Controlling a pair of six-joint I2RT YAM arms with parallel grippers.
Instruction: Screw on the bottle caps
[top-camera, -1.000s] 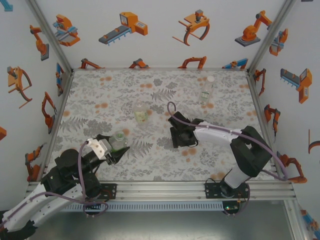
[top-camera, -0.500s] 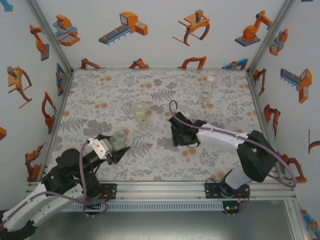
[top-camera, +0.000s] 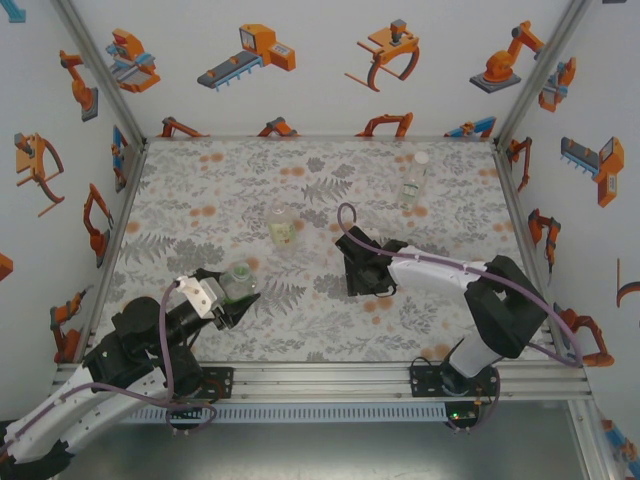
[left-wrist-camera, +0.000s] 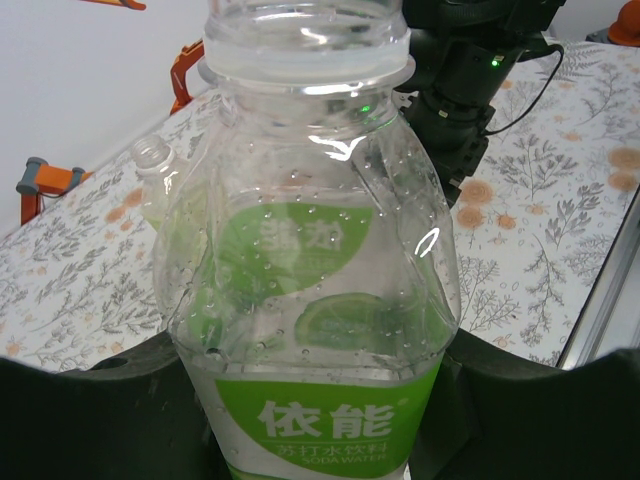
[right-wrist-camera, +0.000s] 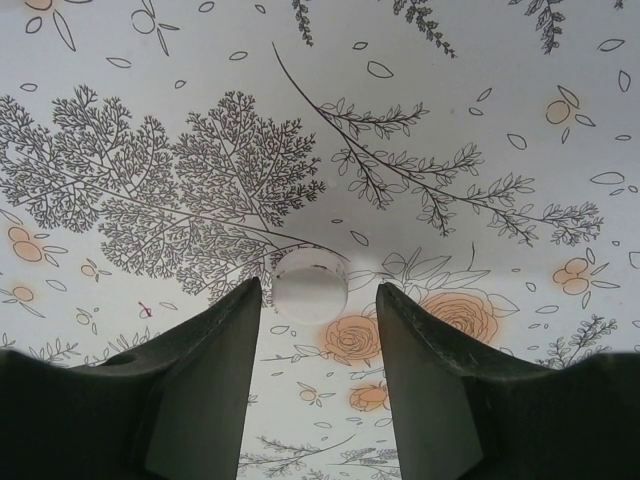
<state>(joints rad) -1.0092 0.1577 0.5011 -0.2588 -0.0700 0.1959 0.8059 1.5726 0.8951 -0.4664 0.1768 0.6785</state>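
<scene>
Pinch the cap (right-wrist-camera: 310, 285) by its rim, looks light and slick; your right gripper (right-wrist-camera: 320, 290) straddles it, jaws apart, left gripper (top-camera: 234, 296) clamped on flimsy bottle (left-wrist-camera: 310, 300).

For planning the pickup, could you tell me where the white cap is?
Right wrist view: the white cap lies on the floral mat, within the open right gripper.

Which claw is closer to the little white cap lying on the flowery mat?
Right. The right claw sits over the white cap, one finger each side. The left claw is far away near the left front edge, shut on the green-label bottle.
</scene>
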